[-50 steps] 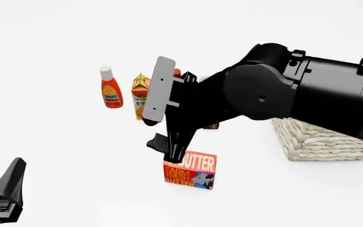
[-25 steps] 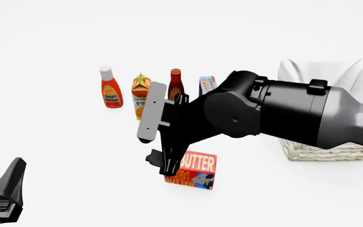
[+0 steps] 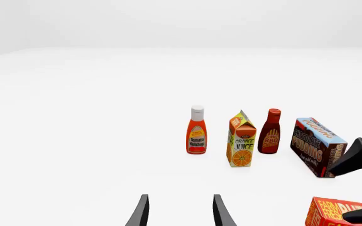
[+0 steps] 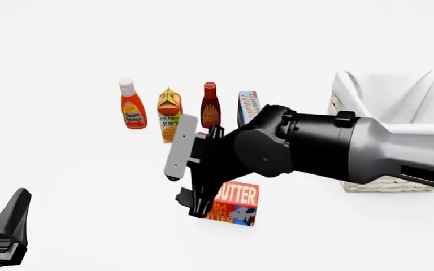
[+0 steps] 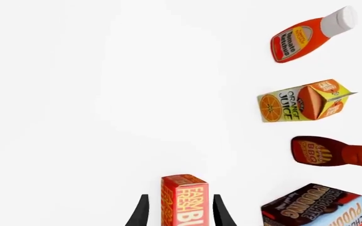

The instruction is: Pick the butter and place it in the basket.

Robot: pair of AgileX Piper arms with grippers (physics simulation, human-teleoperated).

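In the left wrist view, your left gripper (image 3: pixel 178 212) is holding its two dark tapered fingers spread apart with nothing between them, pointing over the bare white table (image 3: pixel 93 141) toward a row of groceries: a glossy ketchup bottle (image 3: pixel 197 136) with a white cap, a gabled orange juice carton (image 3: pixel 241 145), a dark red BBQ sauce bottle (image 3: pixel 270 138) and a brown-and-blue chocolate pudding box (image 3: pixel 318 146); a corner of the butter (image 3: pixel 332 214) is showing at the frame's edge, with black parts of the other arm beside it. In the front view, your right gripper (image 4: pixel 199 206) is reaching down at the left end of the red-orange butter box (image 4: pixel 234 204), which is standing on the table nearer to you than the row and left of the woven cream basket (image 4: pixel 375 183) with its white cloth lining. In the right wrist view, the fingers (image 5: pixel 141 212) are standing open on either side of the butter's (image 5: pixel 184 200) narrow end; you cannot tell whether they are touching it yet.
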